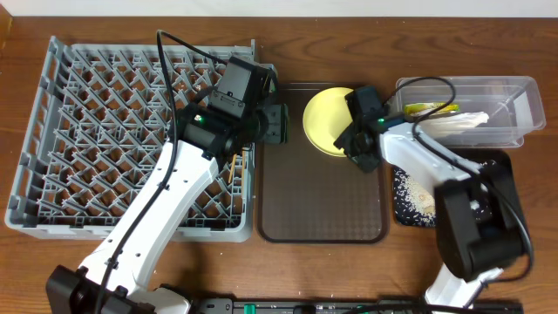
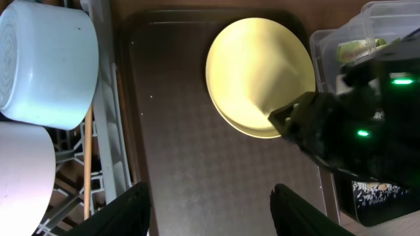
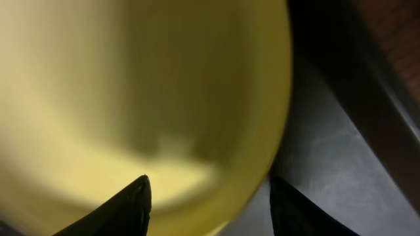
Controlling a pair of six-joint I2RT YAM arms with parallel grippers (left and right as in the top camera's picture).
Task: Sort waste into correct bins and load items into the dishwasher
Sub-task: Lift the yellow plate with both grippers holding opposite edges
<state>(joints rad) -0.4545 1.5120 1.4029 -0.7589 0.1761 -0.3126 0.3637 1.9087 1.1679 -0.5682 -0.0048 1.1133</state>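
Observation:
My right gripper [image 1: 347, 138] [image 3: 208, 187] is closing on the right rim of the yellow plate [image 1: 324, 118] [image 3: 98, 85], one finger over its inside and one outside. The plate lies at the far end of the brown tray [image 1: 318, 205]. My left gripper [image 1: 277, 124] [image 2: 210, 190] hangs open and holds nothing over the tray's left edge, beside the grey dish rack [image 1: 96, 113]. In the rack sit a light-blue bowl [image 2: 46, 62], a white bowl [image 2: 23, 177] and a chopstick [image 2: 86, 164].
A clear tub [image 1: 523, 87] at the far right holds the wrapper [image 1: 427, 110] and the tissue [image 1: 462, 122]. The black tray [image 1: 399, 214] beside the brown one carries rice scraps [image 1: 418, 196]. My right arm reaches across it.

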